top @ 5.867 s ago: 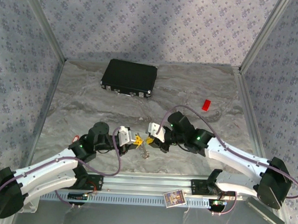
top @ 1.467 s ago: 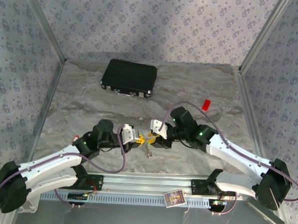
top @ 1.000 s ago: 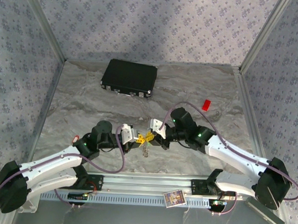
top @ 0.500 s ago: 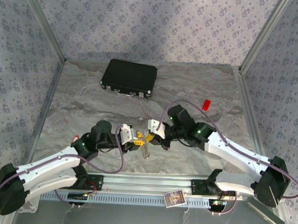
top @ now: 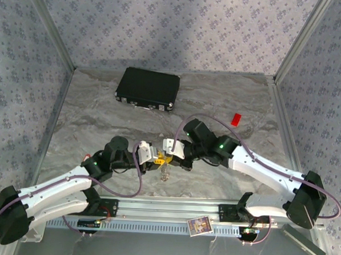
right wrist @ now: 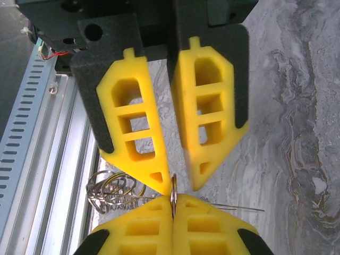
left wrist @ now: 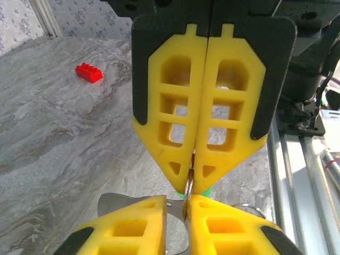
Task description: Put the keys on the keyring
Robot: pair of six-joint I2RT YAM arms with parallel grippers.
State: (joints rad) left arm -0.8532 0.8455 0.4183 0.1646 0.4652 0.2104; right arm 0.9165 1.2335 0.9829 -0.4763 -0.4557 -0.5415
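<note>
Grey counter [top: 102,129], black case [top: 148,88] at far side. Nearer than case, L tool [right wrist: 177,179] & R tool [left wrist: 189,171] meet tip to tip. R pinches keyring [right wrist: 173,186] edge-on. L fingers stand slightly apart, ring between. Red block [top: 235,119] right of case. Green key [left wrist: 210,187] w/ ring.

Right end effector [right wrist: 173,206] clamps keyring [right wrist: 113,190] edge-on, coils beside — left end effector [right wrist: 178,180] parted above.
</note>
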